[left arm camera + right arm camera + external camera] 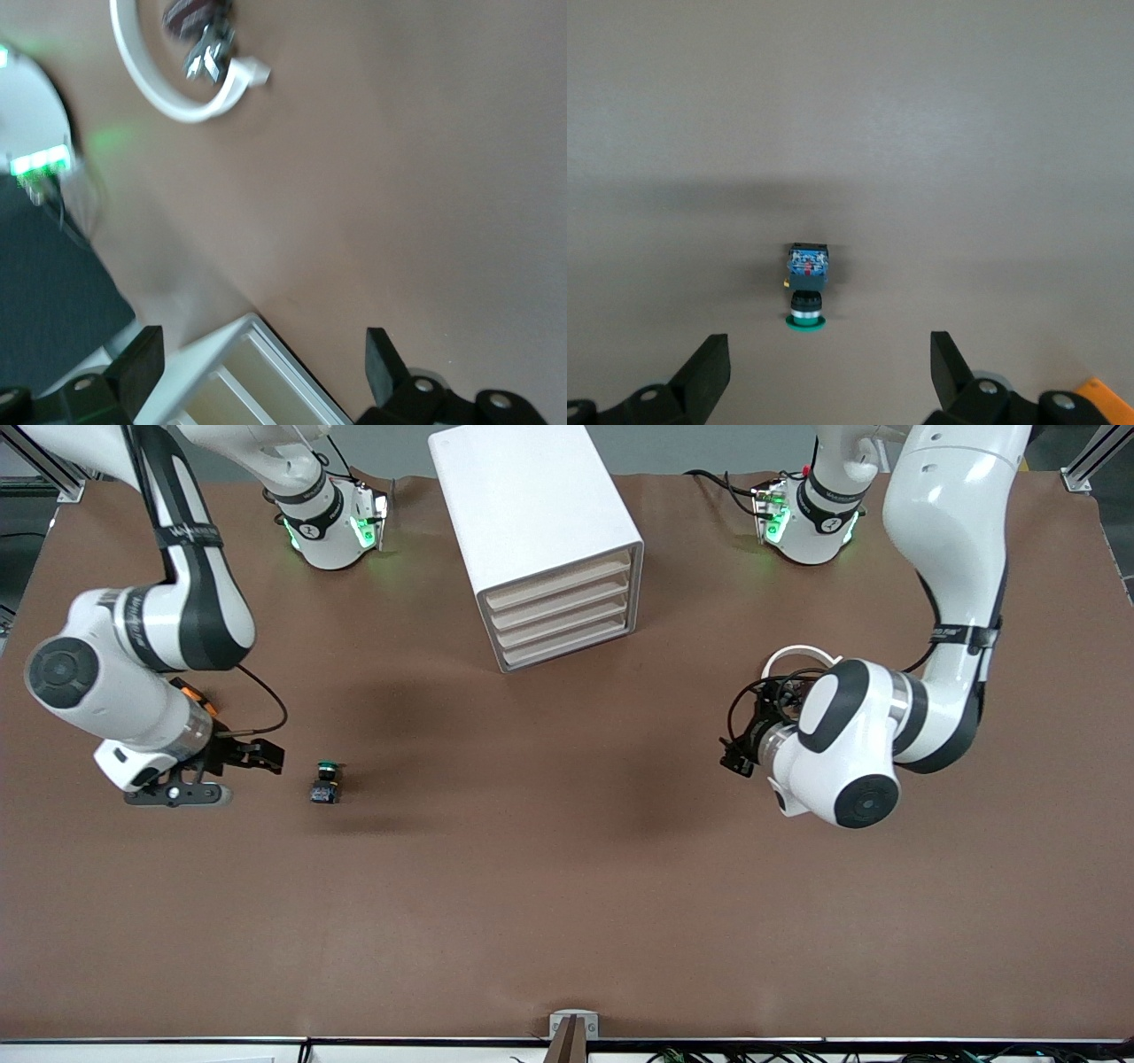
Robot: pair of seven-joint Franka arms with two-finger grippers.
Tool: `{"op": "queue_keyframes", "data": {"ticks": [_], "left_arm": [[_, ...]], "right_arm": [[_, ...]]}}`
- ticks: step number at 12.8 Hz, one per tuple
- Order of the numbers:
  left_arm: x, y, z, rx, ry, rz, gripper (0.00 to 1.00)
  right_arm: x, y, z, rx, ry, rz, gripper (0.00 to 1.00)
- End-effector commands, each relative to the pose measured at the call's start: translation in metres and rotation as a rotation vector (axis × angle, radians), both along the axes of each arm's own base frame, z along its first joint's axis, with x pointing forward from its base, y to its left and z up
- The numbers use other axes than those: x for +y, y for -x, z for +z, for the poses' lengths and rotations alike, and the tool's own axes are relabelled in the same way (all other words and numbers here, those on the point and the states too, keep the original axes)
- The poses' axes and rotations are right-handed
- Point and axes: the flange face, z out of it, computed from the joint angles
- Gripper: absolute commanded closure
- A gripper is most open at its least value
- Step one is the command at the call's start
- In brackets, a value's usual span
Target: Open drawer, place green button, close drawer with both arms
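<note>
Button [326,781] lies toward right arm's table end; right gripper [824,372] spread beside it; left gripper [261,367] spread, moving.

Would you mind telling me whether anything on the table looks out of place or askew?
The button lies tipped on its side on the table, green cap sideways. The white drawer cabinet sits skewed to the table edges, all drawers shut. Both the right claw and the left claw are open and empty.
</note>
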Motion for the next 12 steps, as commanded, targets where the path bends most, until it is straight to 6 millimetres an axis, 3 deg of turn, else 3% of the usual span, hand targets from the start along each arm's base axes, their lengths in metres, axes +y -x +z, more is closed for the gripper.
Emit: {"op": "queue_keyframes", "data": {"ticks": [1,3,6,9,12], "left_arm": [[-0.011,0.0,-0.017,0.097,-0.014,0.128,0.0],[-0.033,0.011,-0.021,0.134,-0.03,0.152,0.0],[-0.069,0.034,-0.041,0.225,-0.071,0.158,0.0],[-0.099,0.054,-0.069,0.302,-0.089,0.171,0.0],[-0.129,0.074,-0.102,0.453,-0.154,0.299,0.0]], "right_arm": [[0.012,-0.01,-0.046,-0.007,-0.007,-0.029,0.0],[0.013,-0.013,-0.07,-0.007,-0.004,-0.028,0.0],[0.029,-0.014,-0.112,-0.003,0.001,0.0,0.0],[0.033,-0.012,-0.127,0.019,0.003,0.005,0.0],[0.032,-0.008,-0.144,0.054,0.009,0.004,0.0]]}}
